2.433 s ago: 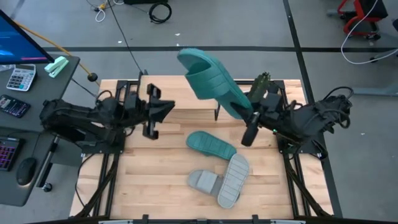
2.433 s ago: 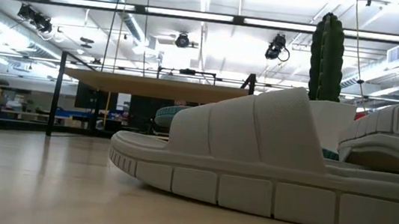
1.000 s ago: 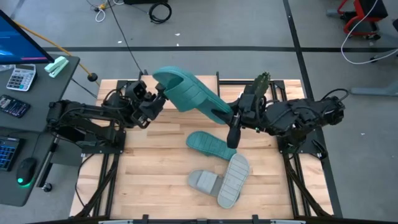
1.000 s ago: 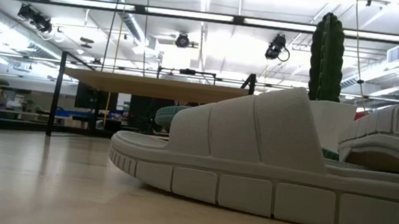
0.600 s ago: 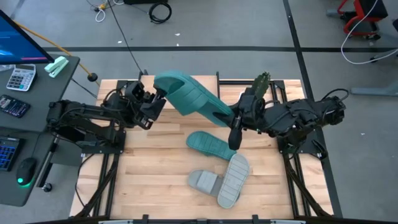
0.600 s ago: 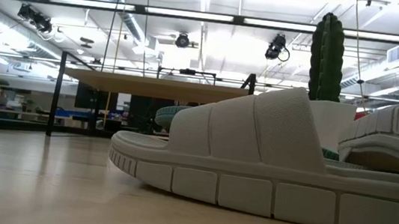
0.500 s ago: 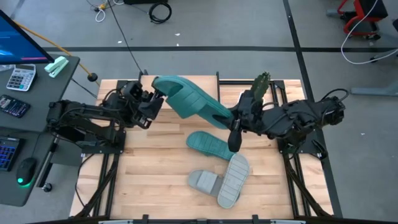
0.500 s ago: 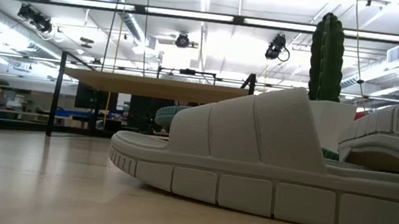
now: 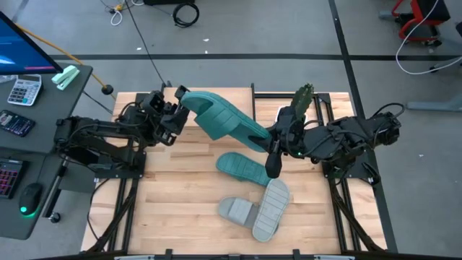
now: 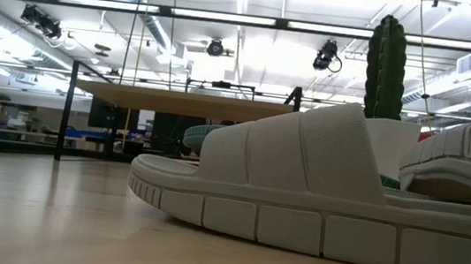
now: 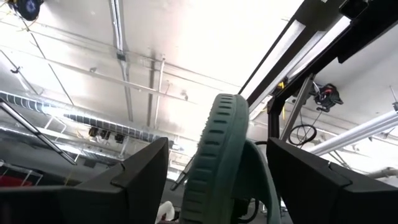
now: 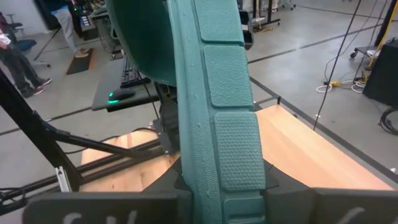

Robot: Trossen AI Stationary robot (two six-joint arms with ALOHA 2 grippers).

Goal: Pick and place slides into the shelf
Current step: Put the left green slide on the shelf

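High view: a teal slide [image 9: 224, 121] hangs in the air btwn both arms, w/ the right tool [image 9: 273, 141] clamped on its heel end and the left tool [image 9: 175, 110] at its toe end, fingers either side of the rim; a second teal slide [image 9: 245, 168] and two grey slides [image 9: 256, 209] lie on the surface [image 9: 180, 209] below. Low view: a grey slide [image 10: 300, 193] fills the front, the shelf [image 10: 181, 101] stands well behind it. Wrist views: left fingers [image 11: 134, 180] spread wide w/ the teal rim btwn them, touch unclear; right tool [image 12: 221, 199] pinches the sole edge.
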